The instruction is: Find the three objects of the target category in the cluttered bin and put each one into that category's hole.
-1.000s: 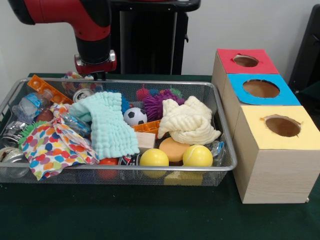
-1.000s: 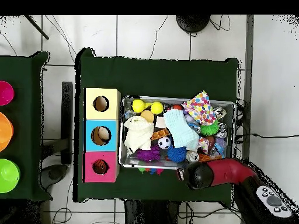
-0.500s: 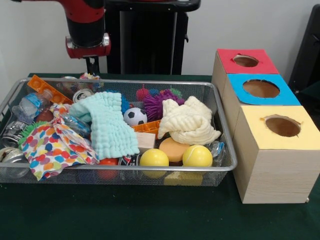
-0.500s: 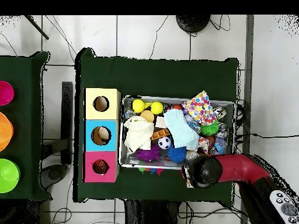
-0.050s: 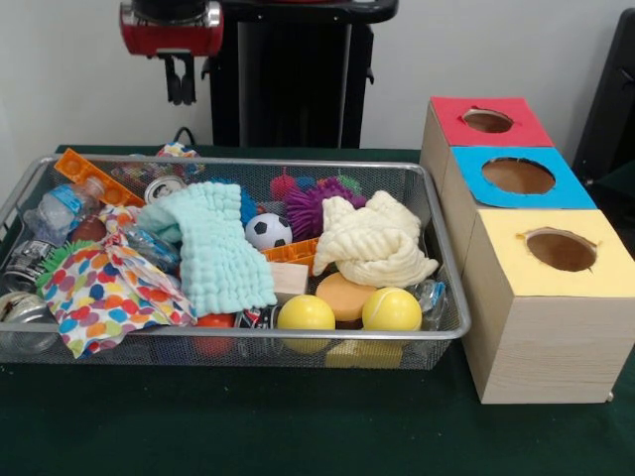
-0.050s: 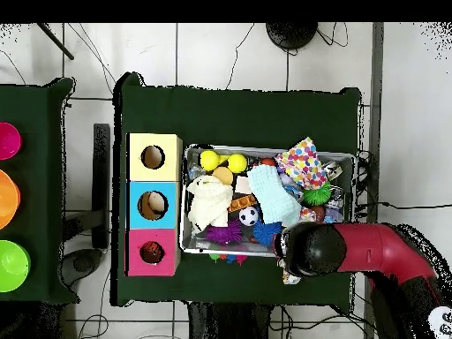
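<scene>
Above the bin's (image 5: 437, 258) far left corner, gripper (image 5: 180, 89) is hanging empty, fingers nearly closed, while candidate balls (image 5: 306, 312) are lying at the near rim, toward the boxes (image 5: 536, 297), well apart from it.

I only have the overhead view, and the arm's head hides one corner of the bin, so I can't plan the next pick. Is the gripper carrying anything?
Observer: No. In the front view the gripper hangs bare, with no object on it.
Operator: How high is it over the bin?
Observer: It is well clear of the rim of the wire bin, up by one far corner, and it touches none of the clutter.
Operator: What lies in that corner?
Observer: An orange perforated bar lies along the corner. Next to it is what looks like a can.
</scene>
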`<action>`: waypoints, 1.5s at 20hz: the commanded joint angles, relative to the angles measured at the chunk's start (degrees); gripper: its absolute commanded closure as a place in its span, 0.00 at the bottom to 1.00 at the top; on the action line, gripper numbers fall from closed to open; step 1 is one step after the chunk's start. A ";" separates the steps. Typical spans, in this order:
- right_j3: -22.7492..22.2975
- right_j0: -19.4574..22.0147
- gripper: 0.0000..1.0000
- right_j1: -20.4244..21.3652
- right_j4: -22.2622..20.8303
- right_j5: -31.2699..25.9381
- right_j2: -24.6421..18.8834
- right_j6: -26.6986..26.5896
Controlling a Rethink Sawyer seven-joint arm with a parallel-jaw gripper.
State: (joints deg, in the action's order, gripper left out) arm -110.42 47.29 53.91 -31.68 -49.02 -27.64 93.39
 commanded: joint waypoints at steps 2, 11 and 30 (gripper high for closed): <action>-7.90 -3.33 1.00 7.47 3.88 -2.13 -2.73 -3.85; -10.43 4.76 1.00 6.29 3.19 2.93 -4.49 -12.48; -8.32 22.04 1.00 -4.48 -8.18 5.21 -11.04 -16.31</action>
State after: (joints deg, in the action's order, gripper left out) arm -119.39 69.01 54.01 -34.71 -46.66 -33.56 93.39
